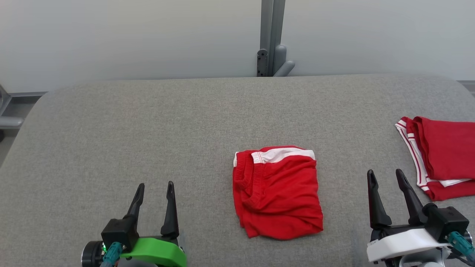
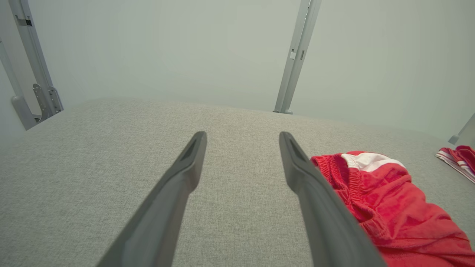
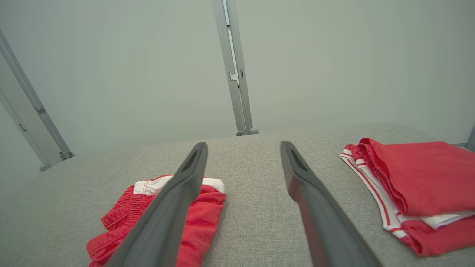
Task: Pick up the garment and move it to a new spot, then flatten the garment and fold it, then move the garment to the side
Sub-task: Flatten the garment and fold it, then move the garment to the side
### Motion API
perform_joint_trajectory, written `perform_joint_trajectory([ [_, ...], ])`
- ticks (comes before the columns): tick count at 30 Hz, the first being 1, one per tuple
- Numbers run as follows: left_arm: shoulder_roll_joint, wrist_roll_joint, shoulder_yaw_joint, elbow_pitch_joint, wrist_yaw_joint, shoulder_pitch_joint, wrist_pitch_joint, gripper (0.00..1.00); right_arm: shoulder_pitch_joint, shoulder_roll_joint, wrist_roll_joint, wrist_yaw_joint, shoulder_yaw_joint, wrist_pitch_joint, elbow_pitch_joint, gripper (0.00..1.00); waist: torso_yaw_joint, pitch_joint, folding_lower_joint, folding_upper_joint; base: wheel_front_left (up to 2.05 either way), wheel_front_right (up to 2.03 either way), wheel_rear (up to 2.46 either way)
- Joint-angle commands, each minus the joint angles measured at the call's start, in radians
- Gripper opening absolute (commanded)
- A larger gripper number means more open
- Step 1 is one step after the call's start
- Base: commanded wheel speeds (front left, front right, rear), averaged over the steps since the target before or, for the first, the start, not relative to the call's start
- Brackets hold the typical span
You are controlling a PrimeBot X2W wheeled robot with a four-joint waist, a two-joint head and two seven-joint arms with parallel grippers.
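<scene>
I have the garment, a folded bundle of red shorts with a white band along its far side, lying on the grey tabletop a little right of centre and towards my near side. It sits between my two arms and touches neither. The left end effector hovers at the near left with its fingers spread and nothing between them. The right end effector is at the near right, also spread wide and empty.

The far edge of the tabletop runs straight along the pale wall, and its far corners are rounded. Left of the garment the cloth surface is bare all the way to that rounded corner, and there is bare surface beyond the garment up to the far edge.

The right side is tighter. A folded red-and-white pile lies by the right edge, cut off by the picture, and my right fingers stand just beside its near corner, between it and the garment. A grey post rises behind the far edge, clear of the surface.
</scene>
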Motion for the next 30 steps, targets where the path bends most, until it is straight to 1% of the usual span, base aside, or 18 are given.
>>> perform_joint_trajectory([
  [1,0.006,0.010,0.005,-0.009,0.006,0.021,0.000,1.00,0.020,-0.002,0.006,0.000,-0.002,-0.004,-0.015,1.00,0.000,0.000,0.0000,0.0000,0.00,0.00,0.00],
  [9,0.002,0.016,0.011,-0.036,0.002,0.052,0.000,1.00,0.036,-0.002,0.023,0.000,-0.001,-0.004,-0.018,1.00,0.009,-0.003,0.0000,0.0000,0.00,0.00,0.00],
  [28,-0.001,0.031,0.012,-0.028,-0.004,0.063,0.000,1.00,0.034,-0.002,0.022,0.000,-0.006,-0.004,0.011,1.00,0.028,-0.020,0.0000,0.0000,0.00,0.00,0.00],
  [30,-0.001,0.030,0.011,-0.026,-0.005,0.064,0.000,1.00,0.029,-0.002,0.022,0.000,-0.008,0.012,0.023,1.00,0.030,-0.022,0.0000,0.0000,0.00,0.00,0.00],
])
